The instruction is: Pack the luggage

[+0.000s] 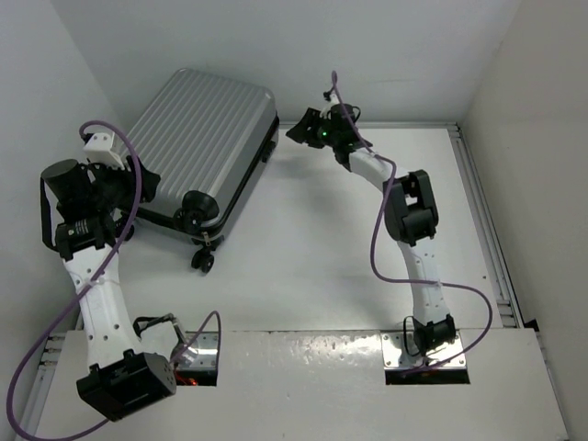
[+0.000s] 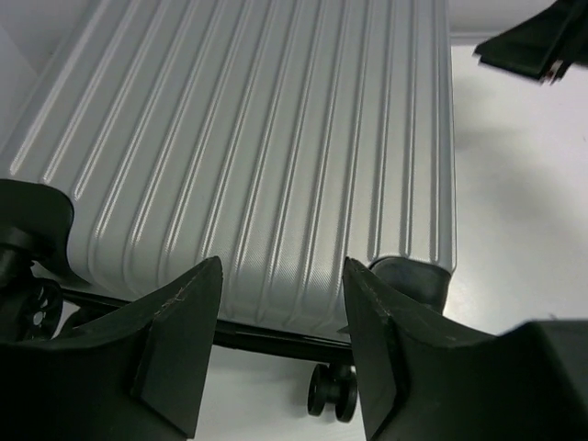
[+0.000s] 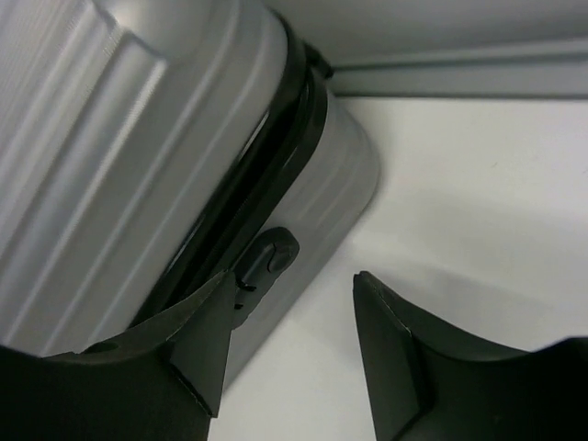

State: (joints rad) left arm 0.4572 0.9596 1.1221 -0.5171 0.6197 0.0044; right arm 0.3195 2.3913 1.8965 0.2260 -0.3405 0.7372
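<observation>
Jaws apart on left gripper [image 2: 280, 344] and right gripper [image 3: 292, 358]; one closed luggage [image 1: 197, 138]

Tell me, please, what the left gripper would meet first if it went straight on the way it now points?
Most likely the luggage: the open left gripper aims at its ribbed silver shell near the wheeled end, and nothing shows in between. The distance is unclear.

Luggage [image 2: 276, 138] cut off at top edge; right-wrist view shows only 1 corner.
</observation>
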